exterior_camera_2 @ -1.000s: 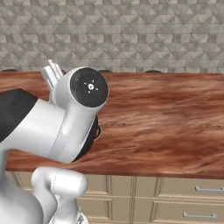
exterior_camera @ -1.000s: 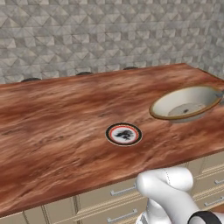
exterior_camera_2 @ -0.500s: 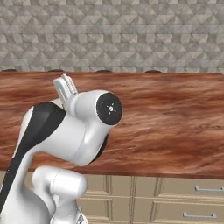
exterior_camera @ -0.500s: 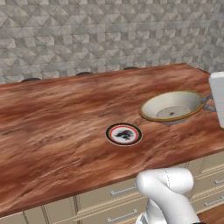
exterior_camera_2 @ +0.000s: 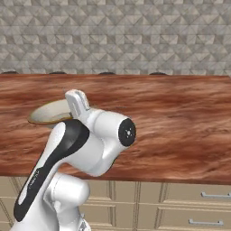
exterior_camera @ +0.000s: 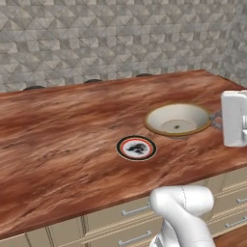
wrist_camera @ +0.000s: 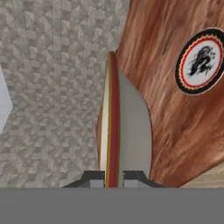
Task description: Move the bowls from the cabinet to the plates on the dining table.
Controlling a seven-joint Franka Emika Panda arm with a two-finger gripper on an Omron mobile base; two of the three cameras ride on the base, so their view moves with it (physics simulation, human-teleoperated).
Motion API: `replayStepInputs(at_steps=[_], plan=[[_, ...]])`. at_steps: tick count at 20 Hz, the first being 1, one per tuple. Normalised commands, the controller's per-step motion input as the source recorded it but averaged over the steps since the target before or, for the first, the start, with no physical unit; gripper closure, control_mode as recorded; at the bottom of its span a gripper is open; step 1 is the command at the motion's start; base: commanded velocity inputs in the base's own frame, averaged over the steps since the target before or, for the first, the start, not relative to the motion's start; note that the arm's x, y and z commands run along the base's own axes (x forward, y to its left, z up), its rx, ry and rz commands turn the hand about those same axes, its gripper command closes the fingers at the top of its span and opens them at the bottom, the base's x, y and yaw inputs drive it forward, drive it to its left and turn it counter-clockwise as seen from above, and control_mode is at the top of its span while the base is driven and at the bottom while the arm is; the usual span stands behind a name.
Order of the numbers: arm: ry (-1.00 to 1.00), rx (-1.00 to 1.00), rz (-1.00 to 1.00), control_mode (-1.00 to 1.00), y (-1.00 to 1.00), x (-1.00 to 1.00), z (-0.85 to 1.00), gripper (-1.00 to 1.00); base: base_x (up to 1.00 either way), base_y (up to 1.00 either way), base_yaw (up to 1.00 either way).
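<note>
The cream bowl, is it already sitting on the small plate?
No, the cream bowl is beside the plate, with bare table between them.

We see a glossy white arm [exterior_camera_2: 90,144] of rounded, bulbous segments, a black band down one link, a dark round joint cap, and a boxy white hand [exterior_camera: 235,118].

Gripper [wrist_camera: 114,178] fingertips are cut off by the bottom of the hand view; only their upper ends are seen at the cream bowl [wrist_camera: 124,131] rim. In the left base view the hand is cropped by the right edge, but the fingers at the bowl's right rim are still seen. In the right base view only the right end of the bowl [exterior_camera_2: 50,112] is hidden behind the arm. The plate [wrist_camera: 202,61] is clipped at the hand view's right edge.
</note>
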Motion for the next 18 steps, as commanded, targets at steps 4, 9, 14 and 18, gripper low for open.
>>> replayStepInputs(at_steps=[4, 9, 14, 18], plan=[[-0.02, 0.14, 0.07, -1.00, 0.00, 0.33, -0.21, 1.00, 0.00, 0.00, 0.00], [0.00, 0.10, 0.07, -1.00, 0.00, 0.36, -0.15, 1.00, 0.00, 0.00, 0.00], [0.05, 0.01, 0.04, -1.00, 0.03, 0.33, -0.36, 1.00, 0.00, 0.00, 0.00], [0.04, -0.01, 0.03, -1.00, 0.05, 0.32, -0.32, 1.00, 0.00, 0.00, 0.00]])
